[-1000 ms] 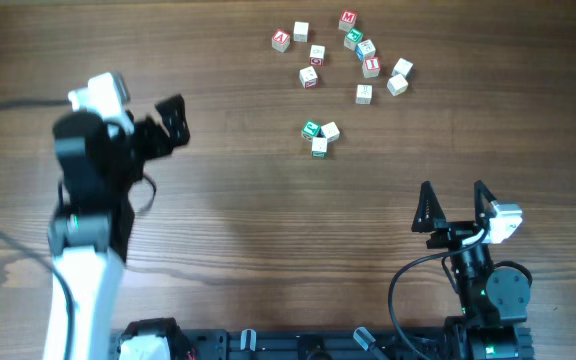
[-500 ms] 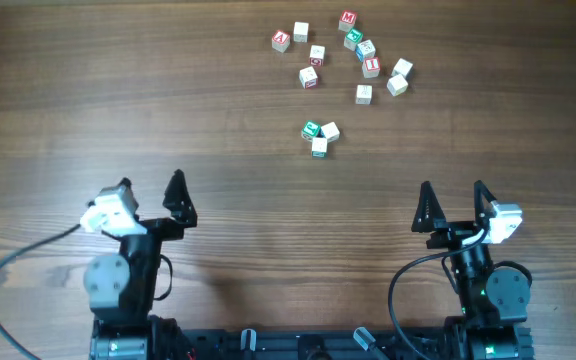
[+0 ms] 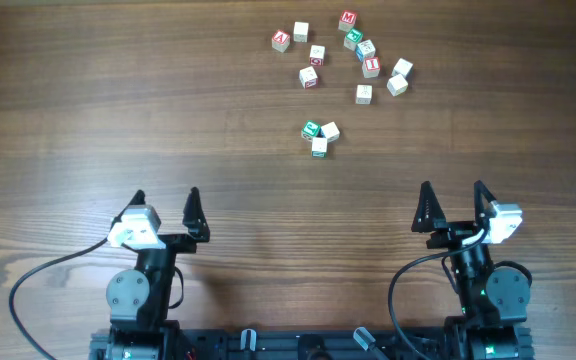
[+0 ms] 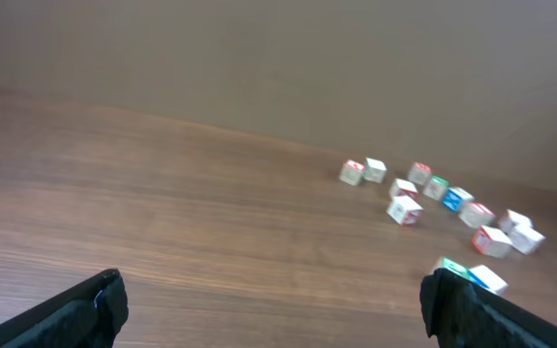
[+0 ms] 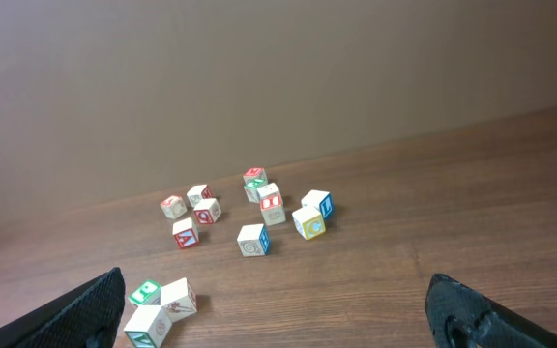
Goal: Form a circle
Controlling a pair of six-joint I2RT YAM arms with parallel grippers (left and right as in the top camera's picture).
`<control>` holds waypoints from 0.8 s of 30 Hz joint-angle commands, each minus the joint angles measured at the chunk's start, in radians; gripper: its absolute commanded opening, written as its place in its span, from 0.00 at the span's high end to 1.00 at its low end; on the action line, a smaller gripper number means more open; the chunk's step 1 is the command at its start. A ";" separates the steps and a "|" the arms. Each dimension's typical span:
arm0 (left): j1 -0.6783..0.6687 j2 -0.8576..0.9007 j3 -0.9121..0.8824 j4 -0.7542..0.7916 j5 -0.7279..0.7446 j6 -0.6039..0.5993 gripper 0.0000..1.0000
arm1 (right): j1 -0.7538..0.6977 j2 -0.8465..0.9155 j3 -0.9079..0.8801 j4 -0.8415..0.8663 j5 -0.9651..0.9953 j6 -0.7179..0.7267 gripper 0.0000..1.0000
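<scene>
The circle (image 3: pixel 319 136) is a tight cluster of three tiny pale letter cubes, some with green faces, in the middle of the wooden table. It also shows low left in the right wrist view as the circle (image 5: pixel 159 307), and partly behind my right-hand fingertip in the left wrist view as the circle (image 4: pixel 472 275). My left gripper (image 3: pixel 165 206) rests open and empty near the front edge at the left. My right gripper (image 3: pixel 454 197) is open and empty at the front right. Both sit well short of the cubes.
A looser scatter of several red-, green- and blue-lettered cubes (image 3: pixel 343 55) lies at the far side of the table, behind the cluster; the same scattered cubes (image 5: pixel 249 213) show in the right wrist view. Black cables trail from both arm bases at the front edge.
My left arm has swung back from the left middle of the table and folded down to the front edge, gripper still open. The right arm and the cubes have not moved.
</scene>
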 commanded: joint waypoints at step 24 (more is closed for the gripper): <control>0.023 -0.010 -0.002 -0.006 0.009 0.027 0.00 | -0.003 -0.010 -0.001 0.003 -0.009 0.002 0.00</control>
